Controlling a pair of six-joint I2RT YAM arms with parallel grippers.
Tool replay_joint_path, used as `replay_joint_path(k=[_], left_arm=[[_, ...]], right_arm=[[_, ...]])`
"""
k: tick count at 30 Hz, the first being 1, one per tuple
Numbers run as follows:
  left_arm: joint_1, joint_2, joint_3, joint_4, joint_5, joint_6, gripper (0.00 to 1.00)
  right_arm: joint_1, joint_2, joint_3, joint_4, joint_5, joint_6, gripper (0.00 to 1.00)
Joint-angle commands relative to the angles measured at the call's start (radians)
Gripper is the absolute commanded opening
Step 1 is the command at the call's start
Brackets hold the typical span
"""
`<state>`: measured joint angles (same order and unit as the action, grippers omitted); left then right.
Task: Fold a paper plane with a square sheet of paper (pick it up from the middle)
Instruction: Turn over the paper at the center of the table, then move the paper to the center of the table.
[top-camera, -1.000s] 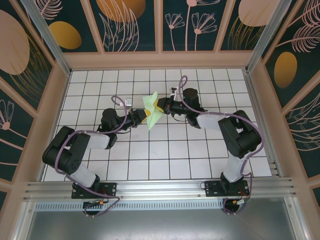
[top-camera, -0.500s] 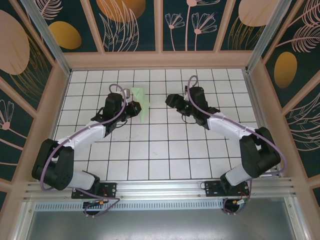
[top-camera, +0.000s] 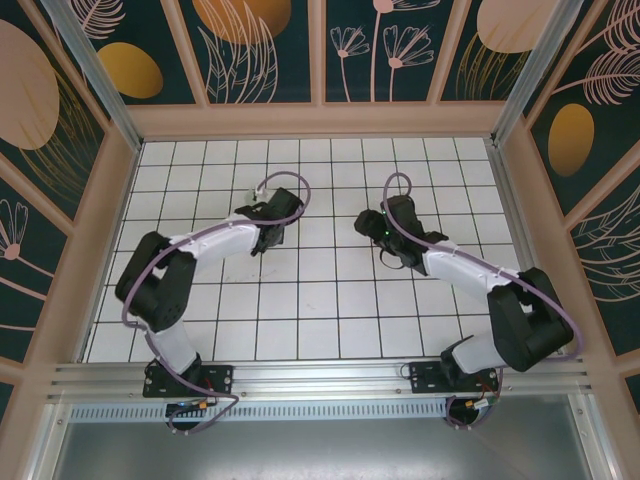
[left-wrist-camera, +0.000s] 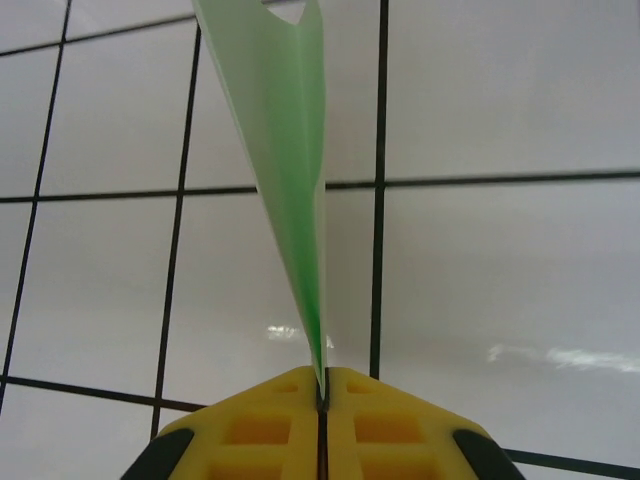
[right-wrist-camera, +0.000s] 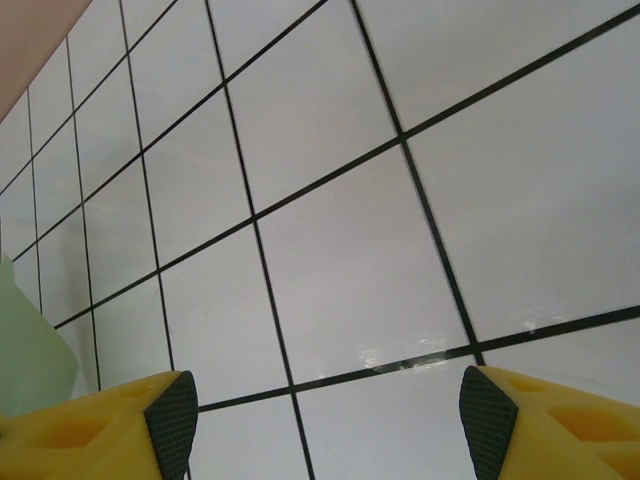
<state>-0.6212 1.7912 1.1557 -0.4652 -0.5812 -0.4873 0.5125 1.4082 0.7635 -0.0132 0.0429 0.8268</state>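
My left gripper (left-wrist-camera: 322, 388) pinches the paper plane (left-wrist-camera: 280, 150) by its narrow end at the bottom centre of the left wrist view, with the paper widening toward the top edge. My right gripper (right-wrist-camera: 325, 425) stands wide, empty.

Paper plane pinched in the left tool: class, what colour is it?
The paper plane is pale green, seen best in the left wrist view.

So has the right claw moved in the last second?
Yes, the right claw has shifted rightward, from in line with the centre post to right of it.
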Motion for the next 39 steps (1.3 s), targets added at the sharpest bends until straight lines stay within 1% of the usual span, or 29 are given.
replay_joint_path(k=[1, 4, 6, 9, 11, 12, 15, 18, 19, 21, 23, 25, 27, 30, 33, 37, 39], left_arm=[[-0.023, 0.051, 0.050, -0.042, -0.030, 0.014, 0.11], [-0.025, 0.078, 0.043, 0.029, 0.093, 0.001, 0.17], [-0.026, 0.089, 0.032, 0.088, 0.193, -0.008, 0.29], [-0.023, 0.091, 0.024, 0.147, 0.310, -0.020, 0.42], [-0.012, 0.080, 0.018, 0.172, 0.363, -0.024, 0.46], [-0.003, 0.068, 0.011, 0.185, 0.391, -0.029, 0.47], [0.050, 0.001, -0.033, 0.245, 0.508, -0.051, 0.55], [0.114, -0.112, -0.095, 0.323, 0.625, -0.093, 0.63], [0.134, -0.151, -0.121, 0.347, 0.649, -0.111, 0.67], [0.167, -0.219, -0.162, 0.376, 0.658, -0.139, 0.76], [0.196, -0.278, -0.212, 0.391, 0.627, -0.165, 0.83], [0.231, -0.325, -0.259, 0.397, 0.588, -0.193, 0.87], [0.270, -0.367, -0.304, 0.404, 0.559, -0.221, 0.90], [0.338, -0.425, -0.376, 0.428, 0.550, -0.269, 0.93], [0.386, -0.467, -0.427, 0.443, 0.548, -0.297, 0.94], [0.417, -0.493, -0.462, 0.447, 0.553, -0.306, 0.96], [0.423, -0.492, -0.469, 0.448, 0.561, -0.307, 0.96]], right_arm=[[-0.008, -0.042, -0.029, -0.017, 0.055, 0.046, 0.72], [-0.007, -0.041, -0.039, -0.021, 0.052, 0.061, 0.72], [-0.007, -0.039, -0.045, -0.019, 0.042, 0.066, 0.72], [-0.008, -0.034, -0.050, -0.007, 0.022, 0.067, 0.72], [-0.003, -0.032, -0.050, 0.003, 0.007, 0.063, 0.72], [0.000, -0.029, -0.046, 0.007, 0.003, 0.061, 0.72], [0.028, -0.016, -0.024, 0.016, -0.004, 0.044, 0.71], [0.097, 0.018, 0.017, 0.028, 0.016, 0.031, 0.68], [0.125, 0.037, 0.036, 0.042, 0.013, 0.027, 0.65], [0.185, 0.096, 0.085, 0.059, 0.005, 0.023, 0.57], [0.246, 0.173, 0.153, 0.070, -0.016, 0.017, 0.47], [0.306, 0.271, 0.242, 0.078, -0.037, 0.009, 0.37], [0.348, 0.363, 0.337, 0.066, -0.072, -0.008, 0.28], [0.384, 0.483, 0.451, 0.064, -0.112, -0.014, 0.22], [0.390, 0.582, 0.540, 0.079, -0.189, -0.011, 0.20], [0.389, 0.692, 0.645, 0.064, -0.282, -0.013, 0.17], [0.387, 0.725, 0.672, 0.054, -0.300, -0.015, 0.16]])
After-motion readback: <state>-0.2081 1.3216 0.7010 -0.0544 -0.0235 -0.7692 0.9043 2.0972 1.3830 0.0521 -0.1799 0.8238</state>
